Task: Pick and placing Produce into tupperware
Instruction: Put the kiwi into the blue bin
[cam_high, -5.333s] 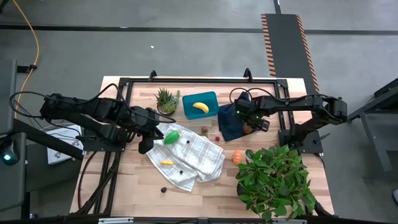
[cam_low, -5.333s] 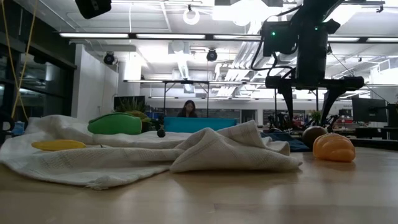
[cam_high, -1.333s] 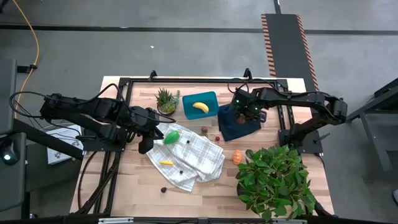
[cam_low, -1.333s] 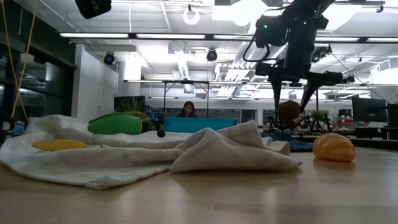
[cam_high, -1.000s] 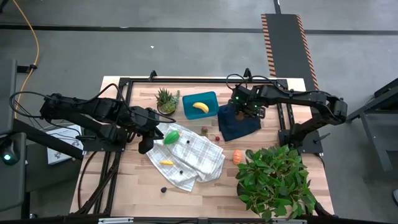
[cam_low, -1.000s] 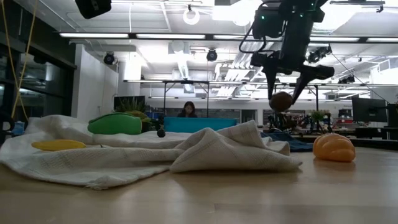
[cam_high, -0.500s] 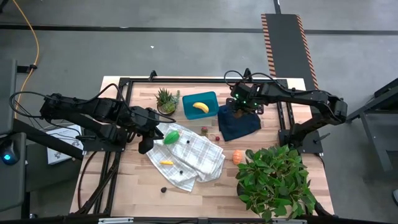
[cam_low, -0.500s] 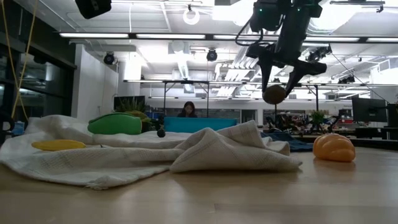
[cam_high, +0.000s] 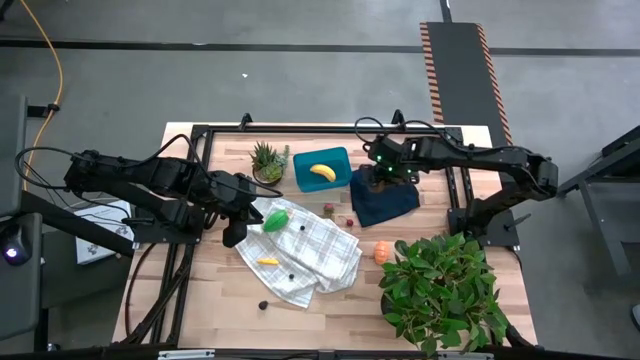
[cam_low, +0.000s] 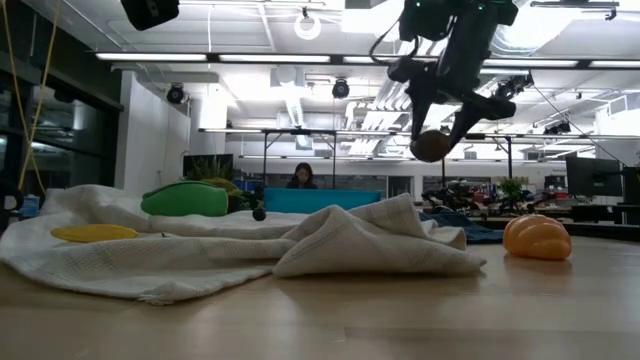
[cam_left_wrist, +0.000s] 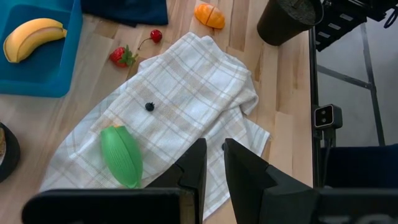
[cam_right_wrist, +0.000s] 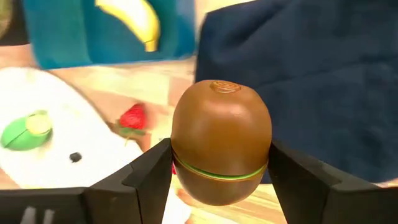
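1. Currently held: brown kiwi (cam_right_wrist: 221, 149), pinched at its widest girth between the two fingers of the right gripper (cam_right_wrist: 219, 163), which hangs in the air above the navy cloth (cam_high: 385, 200). Smooth, egg-shaped, with a green seam round its middle; likely hard, light plastic, so slippery under a loose squeeze. Holding it across the seam looks the safest purchase.
2. Tupperware (cam_high: 322, 170): teal, rounded corners, stiff walls, near the right gripper on the side away from the cloth. Banana (cam_high: 322, 172) lies inside, glossy and curved.
3. Left gripper (cam_left_wrist: 212, 163): fingers nearly pressed together, nothing between them, hovering over the checked towel (cam_left_wrist: 186, 112), a soft, rumpled weave.
4. Green piece (cam_left_wrist: 122, 155): ribbed, oblong, on the towel close ahead of the left gripper; best taken across its narrow width.
5. Strawberry (cam_left_wrist: 120, 56) and cherry (cam_left_wrist: 155, 35): tiny, on bare wood beyond the towel; probably need a fine pinch.
6. Orange piece (cam_low: 538, 238): lobed and waxy, on the table near the big leafy plant (cam_high: 445, 290).
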